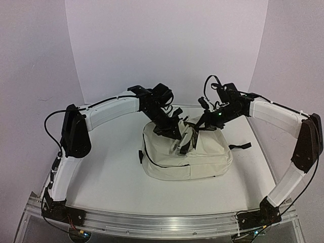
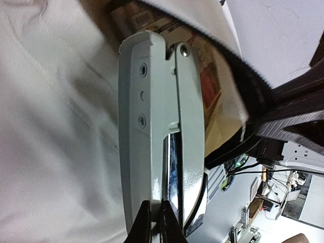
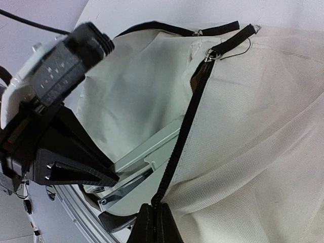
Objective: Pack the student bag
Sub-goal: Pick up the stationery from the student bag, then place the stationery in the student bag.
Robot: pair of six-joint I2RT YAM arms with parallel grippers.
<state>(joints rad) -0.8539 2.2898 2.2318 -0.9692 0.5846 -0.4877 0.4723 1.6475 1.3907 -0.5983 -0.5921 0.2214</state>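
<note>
The cream student bag (image 1: 202,159) lies in the middle of the table, its top opening towards the arms. My left gripper (image 2: 156,216) is shut on the front part of a grey stapler (image 2: 152,121). The stapler's hinged rear end points into the bag's opening, past the black zipper edge (image 2: 249,86). Colourful items (image 2: 208,76) show inside the bag. My right gripper (image 3: 154,216) is shut on the bag's black zipper edge (image 3: 190,121) and holds that flap up. From that side the stapler (image 3: 147,152) sits in the gap under the flap, beside the left arm's black gripper body (image 3: 61,152).
A black strap (image 1: 240,147) trails from the bag's right side onto the white table (image 1: 111,172). An aluminium rail (image 1: 162,223) runs along the near edge between the arm bases. Pale walls close in behind and at both sides.
</note>
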